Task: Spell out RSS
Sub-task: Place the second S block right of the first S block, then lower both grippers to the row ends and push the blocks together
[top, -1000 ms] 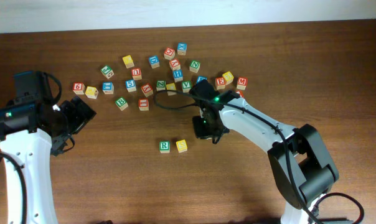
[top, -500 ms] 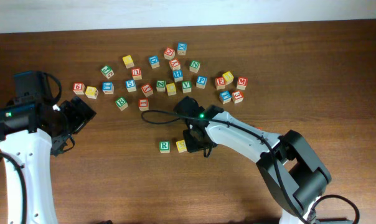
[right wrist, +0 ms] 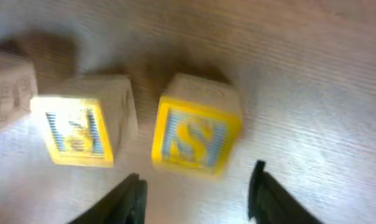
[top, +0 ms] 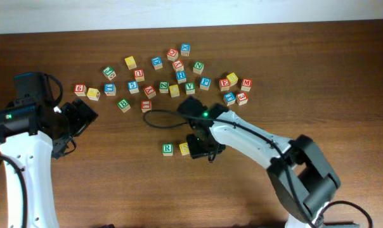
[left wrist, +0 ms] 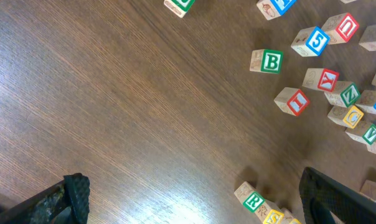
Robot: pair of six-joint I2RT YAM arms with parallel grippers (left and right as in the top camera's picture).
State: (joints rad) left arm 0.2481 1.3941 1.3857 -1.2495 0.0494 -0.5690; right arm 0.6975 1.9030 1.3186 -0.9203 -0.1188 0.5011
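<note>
Two black fingertips (right wrist: 131,200) of the right gripper (right wrist: 197,190) stand open, spread a little wider than the first S cube (right wrist: 197,134). That yellow-faced cube sits on the desk (right wrist: 325,74) just beyond the tips and touches neither. Just beside it, across a thin gap, lies the second S cube (right wrist: 79,127), also yellow-faced. The bare wooden side of another cube pokes in at the frame's left edge, its letter unreadable in this view.

From overhead, the right arm's head hides the first S cube. The second S cube and the green R cube (top: 168,149) show side by side at the middle of the desk, closer to the near edge than the rest. The loose alphabet cubes (top: 174,90) lie scattered toward the far edge, with the green B cube (top: 123,105) on the left of the scatter.

The left gripper (top: 80,117) hangs near the left edge, well apart from the row. Its wrist camera shows the jaws spread wide over bare wood.
</note>
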